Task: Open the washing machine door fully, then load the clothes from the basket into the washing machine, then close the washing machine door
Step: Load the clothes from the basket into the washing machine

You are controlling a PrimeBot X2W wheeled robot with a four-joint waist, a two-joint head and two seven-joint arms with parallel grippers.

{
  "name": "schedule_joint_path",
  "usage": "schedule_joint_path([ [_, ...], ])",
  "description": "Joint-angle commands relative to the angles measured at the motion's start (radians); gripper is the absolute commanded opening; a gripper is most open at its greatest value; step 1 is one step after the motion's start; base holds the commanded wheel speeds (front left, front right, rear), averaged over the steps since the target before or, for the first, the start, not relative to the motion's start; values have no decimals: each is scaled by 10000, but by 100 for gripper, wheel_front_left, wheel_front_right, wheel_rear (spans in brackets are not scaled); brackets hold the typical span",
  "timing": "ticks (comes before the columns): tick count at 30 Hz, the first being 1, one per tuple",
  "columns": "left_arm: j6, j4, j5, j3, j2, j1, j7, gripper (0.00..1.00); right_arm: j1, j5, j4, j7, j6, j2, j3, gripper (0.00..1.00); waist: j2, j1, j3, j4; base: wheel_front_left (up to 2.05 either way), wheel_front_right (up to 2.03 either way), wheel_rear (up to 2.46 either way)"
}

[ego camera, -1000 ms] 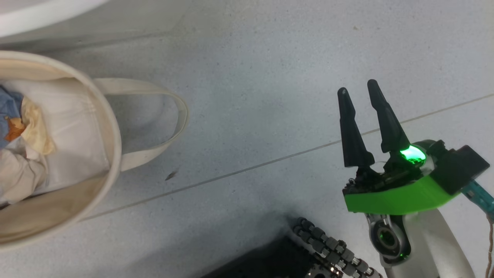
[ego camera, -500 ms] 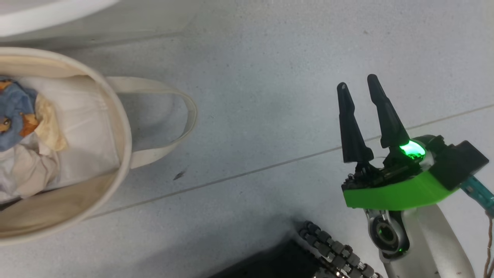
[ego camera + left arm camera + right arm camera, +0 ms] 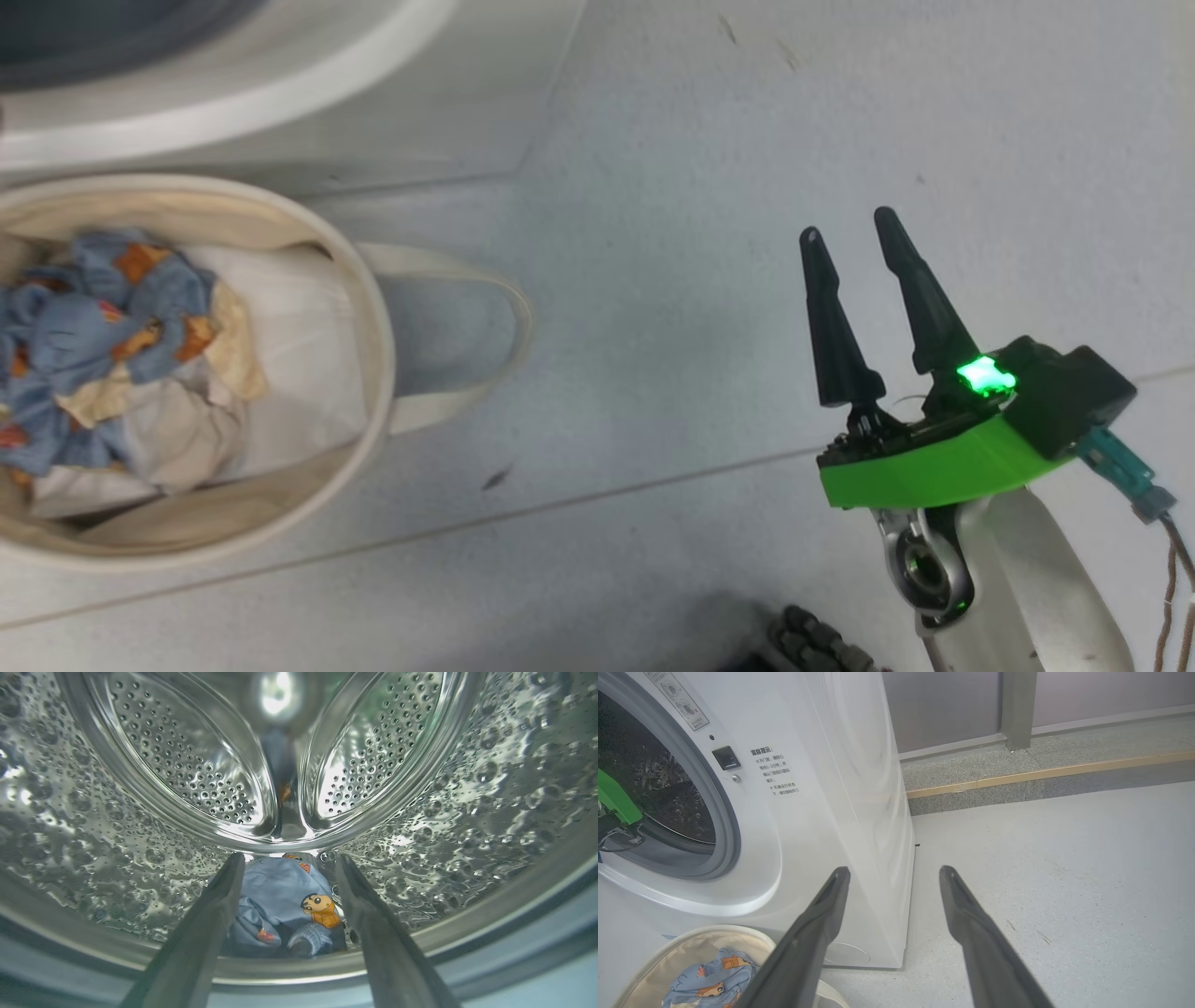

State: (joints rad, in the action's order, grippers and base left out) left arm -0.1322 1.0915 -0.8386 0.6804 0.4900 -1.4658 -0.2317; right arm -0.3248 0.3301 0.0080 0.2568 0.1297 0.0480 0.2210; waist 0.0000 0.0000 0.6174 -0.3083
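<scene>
Loading: left gripper (image 3: 289, 861) jaws wide by 1 garment (image 3: 280, 891) inside the washing machine (image 3: 467, 788); right gripper (image 3: 848, 224) wide, empty; next, fetch clothes (image 3: 84, 336) from the basket (image 3: 373, 308)

1. The head view is taken from above, tilted steeply down at the floor (image 3: 653, 187); the basket (image 3: 375, 317) is seen at left.
2. The left wrist view is set close at the drum (image 3: 93, 812) mouth, faced inward.
3. The right wrist view is held low, faced past the washing machine (image 3: 822, 812) corner toward a wall (image 3: 948, 704).
4. The basket is shared by head and right wrist views; the drum by both wrist views.
</scene>
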Motion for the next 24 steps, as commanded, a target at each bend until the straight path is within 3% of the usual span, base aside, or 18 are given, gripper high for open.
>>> schedule_joint_path([
  [1,16,-331,-182,-166,363,116,-148,100,35,-112,-112,49,10,22,159,100,0,0,-832,468,0,0,0],
  [11,245,-1603,-347,-685,3,3566,-296,100,447,-236,715,-248,10,46,16,100,0,0,-3171,1189,0,0,0],
  [24,1975,-5648,73,-2517,-102,8535,-299,100,1360,194,732,-719,10,522,-113,100,0,0,-5071,2067,0,0,0],
])
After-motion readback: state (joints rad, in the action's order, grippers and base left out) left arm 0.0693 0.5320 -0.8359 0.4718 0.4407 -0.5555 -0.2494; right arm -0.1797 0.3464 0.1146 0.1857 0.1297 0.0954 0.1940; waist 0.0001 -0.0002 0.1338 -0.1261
